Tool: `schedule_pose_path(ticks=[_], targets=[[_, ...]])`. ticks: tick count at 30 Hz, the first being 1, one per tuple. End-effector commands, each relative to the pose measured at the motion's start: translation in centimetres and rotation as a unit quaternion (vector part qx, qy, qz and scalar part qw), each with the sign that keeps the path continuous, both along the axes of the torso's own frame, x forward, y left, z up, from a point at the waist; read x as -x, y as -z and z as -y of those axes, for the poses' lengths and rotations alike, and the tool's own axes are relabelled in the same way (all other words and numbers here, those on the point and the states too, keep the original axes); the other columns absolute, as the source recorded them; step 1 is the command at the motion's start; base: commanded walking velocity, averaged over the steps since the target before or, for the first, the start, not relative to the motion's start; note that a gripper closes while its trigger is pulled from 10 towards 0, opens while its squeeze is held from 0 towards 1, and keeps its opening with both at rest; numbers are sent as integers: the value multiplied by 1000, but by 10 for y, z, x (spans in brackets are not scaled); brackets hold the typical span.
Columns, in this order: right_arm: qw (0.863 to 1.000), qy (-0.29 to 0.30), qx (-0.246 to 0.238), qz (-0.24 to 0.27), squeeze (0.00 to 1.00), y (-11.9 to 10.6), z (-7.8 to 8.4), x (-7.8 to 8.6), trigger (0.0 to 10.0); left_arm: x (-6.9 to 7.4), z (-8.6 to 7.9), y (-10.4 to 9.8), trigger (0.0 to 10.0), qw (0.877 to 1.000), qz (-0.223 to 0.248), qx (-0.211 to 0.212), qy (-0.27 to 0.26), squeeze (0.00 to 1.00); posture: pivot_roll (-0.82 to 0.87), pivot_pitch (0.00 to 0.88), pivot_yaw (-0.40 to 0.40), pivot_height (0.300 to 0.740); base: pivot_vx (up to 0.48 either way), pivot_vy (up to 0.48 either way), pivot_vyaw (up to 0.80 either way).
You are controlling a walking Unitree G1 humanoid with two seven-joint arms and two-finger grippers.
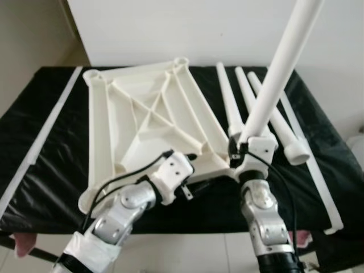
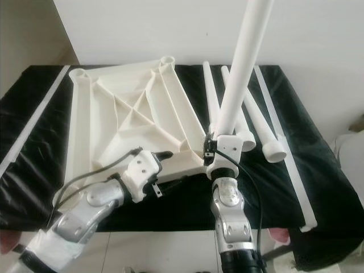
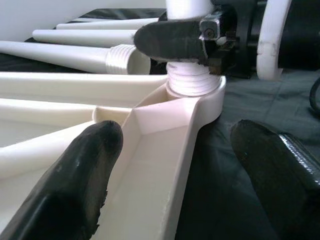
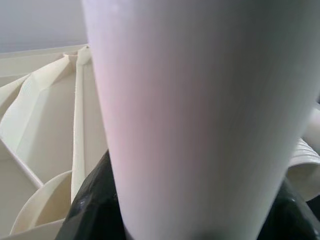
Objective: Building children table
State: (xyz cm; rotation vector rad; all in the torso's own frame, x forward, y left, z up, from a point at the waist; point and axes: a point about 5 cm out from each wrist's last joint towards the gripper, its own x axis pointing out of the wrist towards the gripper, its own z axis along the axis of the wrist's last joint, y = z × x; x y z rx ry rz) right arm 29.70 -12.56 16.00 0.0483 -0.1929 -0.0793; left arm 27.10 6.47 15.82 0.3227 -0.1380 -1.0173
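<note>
While right end effector [image 1: 245, 147] grips upright leg [image 1: 278, 71], left end effector [image 3: 175, 165] wide at tabletop [image 1: 145, 111]

Stuff we can't quite see here

The tall white plastic table leg [image 1: 278, 74] runs off the top edge, so we don't get its upper end. Its threaded bottom is partly hidden behind the right gripper's black fingers [image 3: 170, 40]. In the right wrist view that leg is a blurry white mass. The near edge of the upside-down cream plastic tabletop [image 1: 142, 114] is covered by the left gripper [image 1: 190, 162].
</note>
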Motion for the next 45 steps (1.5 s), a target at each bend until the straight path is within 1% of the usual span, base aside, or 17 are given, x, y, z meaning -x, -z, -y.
schedule_pose_path(ticks=[1, 6, 7, 8, 12, 14, 19, 22, 23, 24, 25, 27, 29, 31, 33, 37, 45], targets=[[998, 12, -43, -48, 0, 20, -4, 7, 10000, 5, -1, 3, 10000, 1000, -12, -10, 24, 0, -75, 126, 17, 740, 0, 0, 0], [997, 19, -51, -46, 0, 18, -6, 10, 10000, 5, -2, 3, 10000, 1000, -11, -12, 25, 0, -79, 121, 20, 740, 0, 0, 0], [998, 18, -54, -41, 455, 16, -6, 10, 10000, 4, -1, 3, 10000, 1000, -11, -12, 26, 0, -83, 120, 22, 740, 0, 0, 0], [998, 18, -57, -33, 1000, 13, -6, 12, 10000, 5, -1, 3, 10000, 999, -12, -12, 28, 0, -90, 119, 24, 740, 0, 0, 0], [998, 12, -55, -28, 1000, 11, -5, 14, 10000, 6, 1, 2, 10000, 999, -12, -10, 32, 0, -94, 122, 25, 740, 0, 0, 0], [999, -16, -50, -14, 1000, 8, -3, 16, 10000, 6, 2, 1, 10000, 999, -12, -10, 35, 0, -99, 127, 25, 740, 0, 0, 0], [998, -38, -46, -11, 1000, 6, -1, 18, 10000, 7, 2, 1, 10000, 999, -13, -11, 36, 0, -100, 130, 24, 740, 0, 0, 0], [998, -61, -31, -7, 1000, 6, 8, 20, 10000, 8, 3, 1, 10000, 999, -14, -10, 36, 0, -101, 135, 22, 740, 0, 0, 0], [996, -84, -22, -4, 1000, 6, 12, 22, 10000, 8, 3, 1, 10000, 999, -15, -10, 37, 0, -103, 137, 22, 740, 0, 0, 0], [996, -84, -22, -4, 1000, 6, 12, 22, 10000, 8, 3, 1, 10000, 999, -15, -10, 37, 0, -103, 137, 22, 740, 0, 0, 0], [992, -123, -9, -4, 0, 6, 18, 24, 10000, 8, 3, 1, 10000, 999, -17, -10, 37, 0, -103, 138, 21, 740, 0, 0, 0], [990, -138, -4, -6, 0, 6, 20, 24, 10000, 8, 3, 1, 10000, 999, -17, -9, 37, 0, -103, 138, 21, 740, 0, 0, 0], [986, -166, 17, -3, 0, 6, 24, 24, 10000, 8, 3, 1, 10000, 999, -18, -8, 37, 0, -105, 138, 22, 740, 0, 0, 0], [976, -211, 52, 0, 0, 5, 27, 24, 10000, 8, 3, 1, 10000, 999, -18, -8, 37, 0, -107, 139, 25, 740, 0, 0, 0], [973, -222, 60, 0, 0, 5, 28, 24, 10000, 8, 3, 1, 10000, 999, -17, -9, 37, 0, -107, 139, 25, 740, 0, 0, 0], [949, -294, 108, -10, 0, 3, 36, 14, 10000, 7, 2, -1, 10000, 999, -16, -9, 36, 0, -106, 142, 30, 740, 0, 0, 0], [949, -294, 108, -10, 0, 3, 36, 14, 10000, 7, 2, -1, 10000, 999, -16, -9, 36, 0, -106, 142, 30, 740, 0, 0, 0]])
